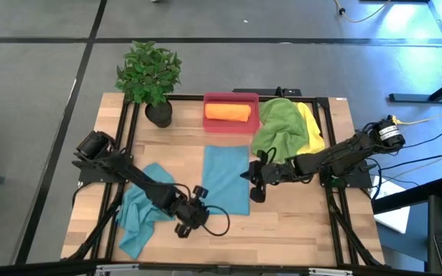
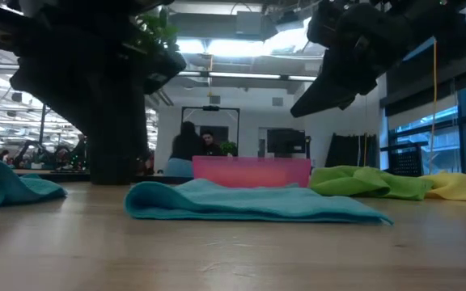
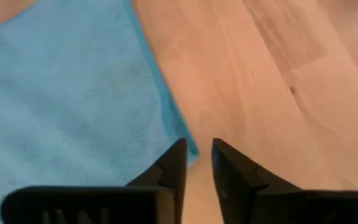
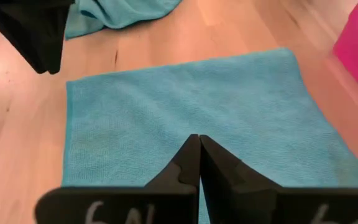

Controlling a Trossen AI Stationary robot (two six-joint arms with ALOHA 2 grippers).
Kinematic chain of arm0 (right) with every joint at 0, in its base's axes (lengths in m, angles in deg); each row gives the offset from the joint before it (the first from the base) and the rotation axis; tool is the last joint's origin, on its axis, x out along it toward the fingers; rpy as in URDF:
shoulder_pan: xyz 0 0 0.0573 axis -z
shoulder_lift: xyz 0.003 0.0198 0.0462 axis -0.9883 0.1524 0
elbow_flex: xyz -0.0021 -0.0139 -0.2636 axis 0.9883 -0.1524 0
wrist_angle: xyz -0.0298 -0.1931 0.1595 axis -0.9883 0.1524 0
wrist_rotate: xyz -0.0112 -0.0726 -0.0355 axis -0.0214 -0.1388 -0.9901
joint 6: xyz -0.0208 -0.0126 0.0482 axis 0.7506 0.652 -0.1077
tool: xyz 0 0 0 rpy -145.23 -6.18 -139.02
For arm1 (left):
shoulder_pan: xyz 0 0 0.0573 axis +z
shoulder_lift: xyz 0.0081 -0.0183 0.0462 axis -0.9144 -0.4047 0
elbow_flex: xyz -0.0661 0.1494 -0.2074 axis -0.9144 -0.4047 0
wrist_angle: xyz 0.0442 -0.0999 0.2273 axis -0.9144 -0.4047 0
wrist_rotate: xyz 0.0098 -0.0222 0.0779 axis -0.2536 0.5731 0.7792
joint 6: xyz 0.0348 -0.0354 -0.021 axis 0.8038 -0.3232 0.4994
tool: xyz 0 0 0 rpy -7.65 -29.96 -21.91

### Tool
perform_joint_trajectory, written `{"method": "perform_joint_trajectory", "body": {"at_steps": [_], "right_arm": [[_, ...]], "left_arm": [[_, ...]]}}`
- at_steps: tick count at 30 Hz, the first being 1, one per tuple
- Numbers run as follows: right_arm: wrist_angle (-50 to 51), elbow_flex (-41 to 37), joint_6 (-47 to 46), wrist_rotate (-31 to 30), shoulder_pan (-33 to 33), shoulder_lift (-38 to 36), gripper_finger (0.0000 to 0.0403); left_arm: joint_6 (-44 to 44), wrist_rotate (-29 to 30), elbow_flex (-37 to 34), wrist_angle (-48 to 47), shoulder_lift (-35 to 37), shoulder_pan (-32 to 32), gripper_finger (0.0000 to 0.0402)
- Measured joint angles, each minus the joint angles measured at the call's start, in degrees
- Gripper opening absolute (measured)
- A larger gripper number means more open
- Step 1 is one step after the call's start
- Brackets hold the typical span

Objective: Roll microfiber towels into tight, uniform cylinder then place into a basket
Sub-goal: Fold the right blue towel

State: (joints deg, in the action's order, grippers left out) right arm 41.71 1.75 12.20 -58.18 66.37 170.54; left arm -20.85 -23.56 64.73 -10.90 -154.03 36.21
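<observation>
A teal-blue microfiber towel lies spread flat on the middle of the table. My left gripper is open by a narrow gap over the towel's near left corner, with nothing between its fingers. My right gripper is shut and hangs over the towel's right edge, raised clear of it. The red-pink basket at the far edge holds a rolled orange towel. A second teal-blue towel lies crumpled at the near left.
Green and yellow towels lie heaped right of the basket. A potted plant stands at the far left corner. Bare wood shows along the table's near edge. People sit in the room beyond the table.
</observation>
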Motion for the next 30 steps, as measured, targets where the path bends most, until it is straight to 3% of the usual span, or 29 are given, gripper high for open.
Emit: {"method": "perform_joint_trajectory", "body": {"at_steps": [6, 14, 22, 30], "right_arm": [[0.05, 0.00, -0.05, -0.19, -0.01, 0.00, 0.0010], [0.16, 0.00, -0.07, -0.20, -0.01, -0.02, 0.0010], [0.18, 0.00, -0.24, -0.23, -0.01, -0.02, 0.0010], [0.14, 0.00, -0.24, -0.28, 0.02, -0.02, 0.0010]], "left_arm": [[1.71, 7.97, 2.89, -9.08, 0.11, -1.34, 0.0118], [5.33, 10.06, 2.44, -7.63, -3.39, -3.69, 0.0156], [13.09, 20.04, 2.44, -5.81, -7.94, -7.09, 0.0159], [16.85, 23.42, 2.63, -3.98, -11.75, -7.45, 0.0157]]}}
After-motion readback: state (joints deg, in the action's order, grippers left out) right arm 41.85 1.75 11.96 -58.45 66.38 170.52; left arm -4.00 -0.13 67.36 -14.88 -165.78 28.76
